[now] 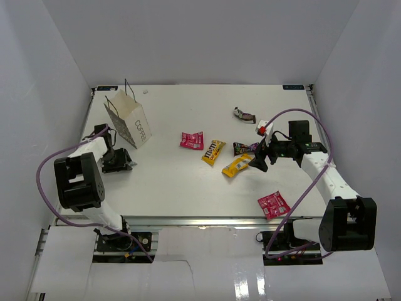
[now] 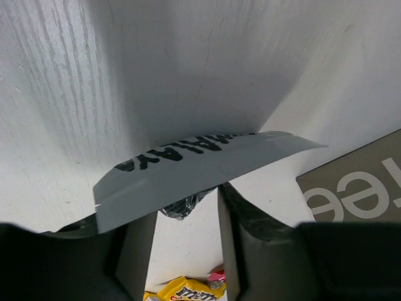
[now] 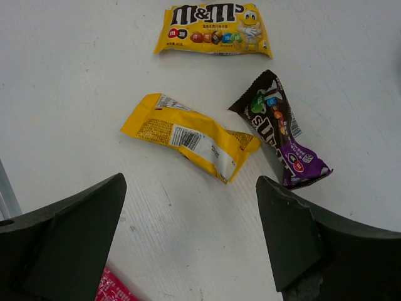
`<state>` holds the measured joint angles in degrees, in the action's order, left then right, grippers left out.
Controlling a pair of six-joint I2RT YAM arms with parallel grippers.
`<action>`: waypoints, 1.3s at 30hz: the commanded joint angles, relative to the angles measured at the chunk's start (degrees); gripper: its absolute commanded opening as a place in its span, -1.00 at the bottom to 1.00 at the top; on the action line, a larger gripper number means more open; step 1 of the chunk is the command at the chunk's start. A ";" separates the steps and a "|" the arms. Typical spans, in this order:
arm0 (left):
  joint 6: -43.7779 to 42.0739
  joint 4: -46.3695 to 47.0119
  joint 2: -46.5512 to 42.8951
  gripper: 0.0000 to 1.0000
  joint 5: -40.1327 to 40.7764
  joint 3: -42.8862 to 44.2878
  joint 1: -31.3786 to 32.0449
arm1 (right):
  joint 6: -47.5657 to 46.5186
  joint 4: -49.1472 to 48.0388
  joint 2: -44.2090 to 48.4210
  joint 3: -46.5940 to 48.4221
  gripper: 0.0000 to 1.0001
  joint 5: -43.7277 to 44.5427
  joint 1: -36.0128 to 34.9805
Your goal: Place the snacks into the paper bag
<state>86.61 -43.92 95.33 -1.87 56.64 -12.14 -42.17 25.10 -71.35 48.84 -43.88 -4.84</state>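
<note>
The right gripper [image 3: 189, 200] is hovering wide open, holding nothing, over a yellow packet [image 3: 188, 141] lying toward the table's right edge (a purple packet [image 3: 279, 135] is lying just beside it). The paper bag [image 1: 128, 122] is standing near the far left corner. The left gripper [image 1: 118, 162] is sitting by the left edge, and I cannot tell whether it is gripping anything.

The white table [image 1: 169, 188] carries the bag [image 1: 128, 122] upright at its far left. Near the middle lies a pink packet [image 1: 192, 140], with a yellow packet [image 1: 213, 152] just right of it. Further right, a second yellow packet [image 1: 237, 165] lies just beside a purple packet [image 1: 245, 148]. A brown packet [image 1: 243, 115] lies farther back. A second pink packet [image 1: 272, 204] lies at the near right, well apart from the others.
</note>
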 commanded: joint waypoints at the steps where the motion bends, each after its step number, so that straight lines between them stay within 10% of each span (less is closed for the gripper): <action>1: 1.90 -2.22 0.74 -0.03 4.06 0.05 -0.87 | 0.34 -1.64 0.07 -1.03 0.80 -0.68 0.10; 10: -7.06 -1.87 -9.36 -0.80 8.72 -0.22 -0.87 | 0.34 -1.37 -0.37 -0.24 0.80 -0.86 0.01; 23: -25.95 -1.52 -34.15 -1.00 12.07 7.94 -0.69 | 0.86 -1.28 -2.21 1.34 0.80 -1.91 0.10; 39: -34.49 2.35 -13.87 -1.00 -6.13 40.20 5.37 | 0.60 -1.64 -1.33 0.38 0.80 -1.12 0.10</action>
<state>54.61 -40.75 79.46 -4.95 93.30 -7.92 -41.30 25.06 -73.67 48.86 -44.10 -4.86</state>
